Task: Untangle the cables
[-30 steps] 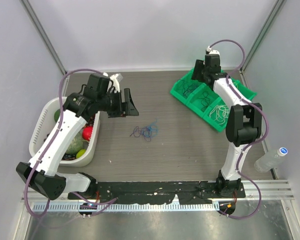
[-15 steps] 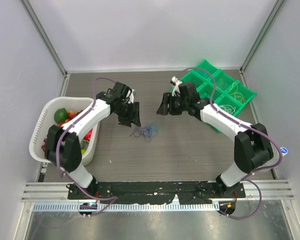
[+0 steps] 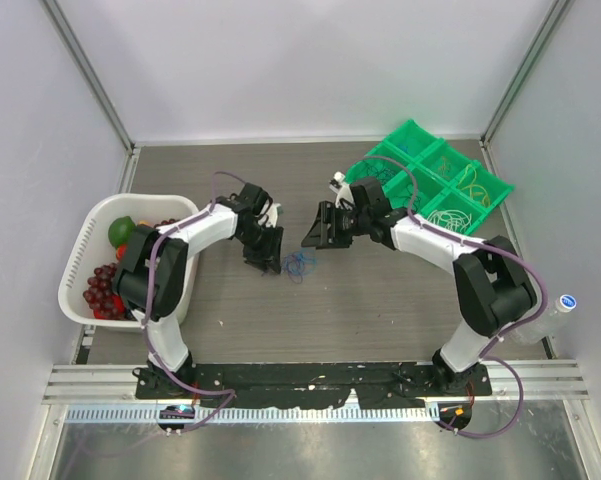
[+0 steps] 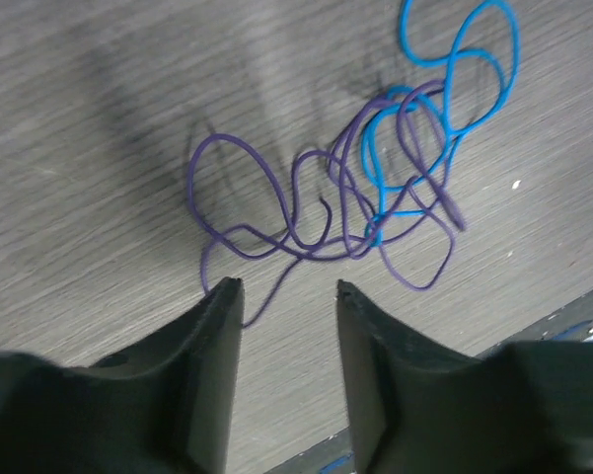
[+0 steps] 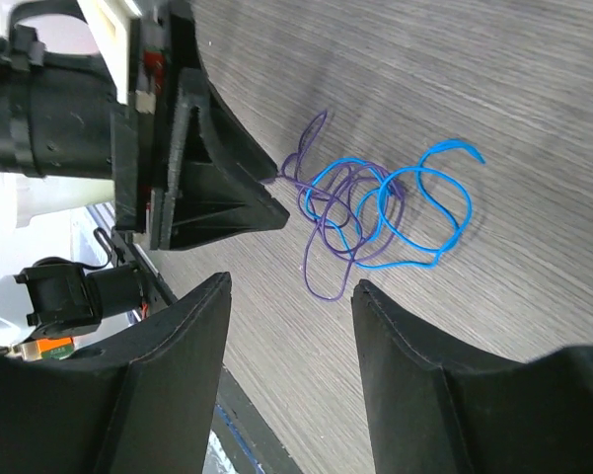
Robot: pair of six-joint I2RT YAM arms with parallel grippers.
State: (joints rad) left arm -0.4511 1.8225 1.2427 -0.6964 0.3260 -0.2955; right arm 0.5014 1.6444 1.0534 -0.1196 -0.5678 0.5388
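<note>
On the grey wood-grain table (image 3: 380,320) the tangled purple and blue cables (image 3: 298,264) lie in the middle, just between the left gripper (image 3: 265,260) and the right gripper (image 3: 316,234), both with jaws apart and holding nothing, with a white plastic basket of fruit (image 3: 75,270) at the left, a green compartment tray (image 3: 408,126) in the far right corner and plain white walls (image 3: 300,70) behind.

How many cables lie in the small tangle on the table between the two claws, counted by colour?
Purple cable: 1
Blue cable: 1
Total: 2
</note>
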